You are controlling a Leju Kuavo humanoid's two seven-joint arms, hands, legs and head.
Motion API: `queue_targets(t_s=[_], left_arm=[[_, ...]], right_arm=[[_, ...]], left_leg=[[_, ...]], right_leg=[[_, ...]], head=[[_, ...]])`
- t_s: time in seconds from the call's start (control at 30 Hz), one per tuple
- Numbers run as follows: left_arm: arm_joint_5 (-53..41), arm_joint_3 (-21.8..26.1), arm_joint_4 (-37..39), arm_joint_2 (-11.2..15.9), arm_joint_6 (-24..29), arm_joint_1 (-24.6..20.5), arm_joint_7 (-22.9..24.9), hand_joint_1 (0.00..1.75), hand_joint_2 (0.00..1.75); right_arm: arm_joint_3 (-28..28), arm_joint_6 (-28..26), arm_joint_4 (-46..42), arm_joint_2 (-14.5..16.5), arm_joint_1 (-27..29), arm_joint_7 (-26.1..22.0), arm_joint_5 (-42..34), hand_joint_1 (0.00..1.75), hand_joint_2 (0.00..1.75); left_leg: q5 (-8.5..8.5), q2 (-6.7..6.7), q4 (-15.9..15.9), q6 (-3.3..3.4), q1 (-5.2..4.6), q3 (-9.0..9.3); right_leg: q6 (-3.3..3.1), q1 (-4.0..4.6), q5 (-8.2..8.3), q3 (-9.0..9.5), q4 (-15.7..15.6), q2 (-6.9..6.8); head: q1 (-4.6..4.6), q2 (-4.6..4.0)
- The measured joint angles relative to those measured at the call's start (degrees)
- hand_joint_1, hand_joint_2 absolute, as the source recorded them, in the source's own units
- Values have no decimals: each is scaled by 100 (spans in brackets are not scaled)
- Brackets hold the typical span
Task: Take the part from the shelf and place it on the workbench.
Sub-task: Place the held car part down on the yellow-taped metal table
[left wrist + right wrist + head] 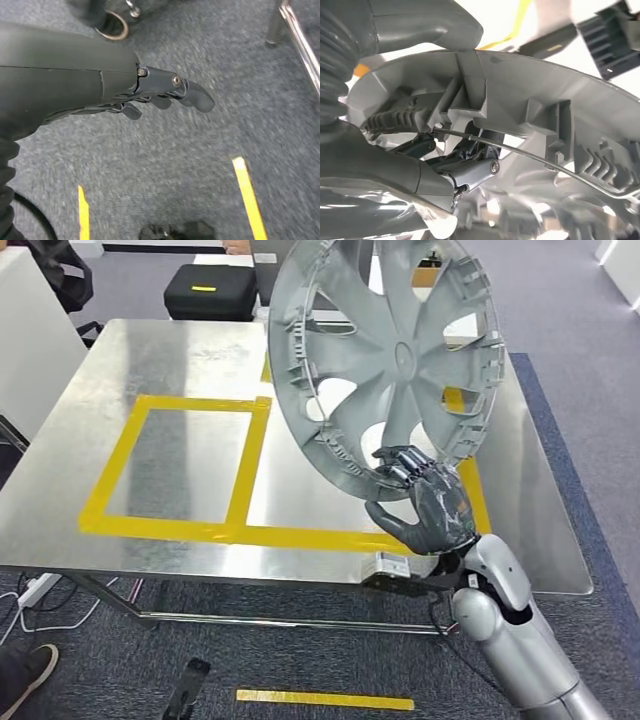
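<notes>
My left hand (166, 92) hangs over the carpet (170, 165) with its fingers (198, 97) stretched out and slightly apart, holding nothing; I judge it idle because the wheel cover needs only one grip.

My right hand (426, 502) grips the wheel cover (389, 360) at its lower rim, fingers (400, 468) curled over the edge and thumb beneath. In the right wrist view the fingers (471, 172) hook in among the inner ribs and the wire ring (531, 152); this probably keeps the rim from sliding out.

The cover rises steeply from my fingers, tilted, held clear above the metal surface (68, 480) and not touching it. Holding it by the low edge leaves the rest free to tip flat.

Beyond my fingers lie the yellow tape boxes (249, 455); the nearer box looks like the intended spot. Judgement: carried to the bench, not yet set down.

Farther off, past the surface, a black case (211, 290) sits on a white table.
</notes>
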Motion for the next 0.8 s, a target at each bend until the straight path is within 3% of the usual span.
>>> queue_targets(t_s=[0.03,0.07,0.1,0.17,0.2,0.23,0.4,0.47,0.53,0.57,0.6,0.63,0.7,0.73,0.8], left_arm=[[-3,-1,-2,-3,-34,-8,-15,0,175],[-5,-2,-3,-5,-68,-8,-38,0,175],[-15,-1,-4,-4,-114,-7,-70,0,175],[-67,-2,-8,-5,-241,-17,-168,0,175],[-103,-3,-10,-6,-311,-29,-226,0,175],[-144,-6,-13,-8,-369,-41,-276,0,175],[-242,-14,-25,-17,-645,-67,-500,0,175],[-242,-13,-31,-13,-706,-72,-581,0,175],[-246,-13,-32,-9,-710,-63,-606,0,175],[-251,-13,-32,-8,-702,-56,-606,0,175],[-255,-12,-32,-7,-689,-50,-606,0,175],[-257,-10,-32,-5,-673,-49,-606,0,175],[-259,-5,-34,-3,-644,-49,-606,0,175],[-259,-2,-36,-3,-631,-49,-606,0,175],[-259,2,-36,-5,-605,-40,-604,0,175]], right_arm=[[13,22,138,-11,-82,50,89,175,175],[31,54,294,-23,-165,103,175,175,175],[49,88,461,-38,-257,143,226,175,175],[57,129,832,-74,-440,166,172,175,175],[39,127,1025,-93,-526,162,115,175,175],[17,109,1226,-108,-609,172,89,175,175],[3,-130,2390,-169,-1071,499,823,175,175],[19,-145,2890,-209,-1237,574,1106,175,175],[33,-153,3298,-234,-1344,610,1228,175,175],[48,-142,3480,-244,-1381,646,1306,175,175],[72,-109,3660,-262,-1418,697,1413,175,175],[101,-66,3827,-285,-1453,750,1527,175,175],[163,21,4131,-336,-1512,821,1703,175,175],[189,45,4256,-363,-1543,831,1741,175,175],[233,76,4466,-414,-1608,849,1767,175,175]], left_leg=[[-36,-1,1,12,0,26],[-76,-3,3,14,1,67],[-122,-5,4,11,2,124],[-231,-20,5,-8,5,274],[-281,-33,8,-27,-3,331],[-316,-45,13,-49,-8,356],[-421,-45,109,-169,-17,295],[-671,-29,636,-223,2,42],[-919,-22,1411,-261,35,-402],[-923,-21,1634,-275,51,-564],[-814,-19,1658,-285,67,-637],[-594,-16,1450,-292,83,-600],[-99,-13,709,-296,101,-342],[30,-15,386,-289,101,-219],[34,-19,153,-257,74,-129]], right_leg=[[16,-2,-51,-286,370,0],[25,-4,13,-497,566,-1],[26,-5,210,-593,524,-2],[9,-3,847,-462,-152,-9],[-7,8,1090,-330,-502,-12],[-31,16,1205,-208,-787,-13],[-165,1,1100,-22,-1096,-5],[-216,-21,1081,40,-1131,-26],[-239,-21,1052,67,-1134,-29],[-238,-21,1035,84,-1133,-25],[-229,-22,1015,109,-1132,-20],[-215,-24,990,144,-1130,-16],[-165,-20,926,220,-1125,-21],[-135,-14,901,234,-1114,-23],[-72,-10,888,218,-1110,-27]], head=[[1,-1],[-1,-1],[-1,-1],[0,-1],[0,-1],[3,-1],[-7,0],[-14,-1],[-18,-1],[-18,-1],[-18,-1],[-19,-1],[-17,-1],[-15,-1],[-10,-1]])
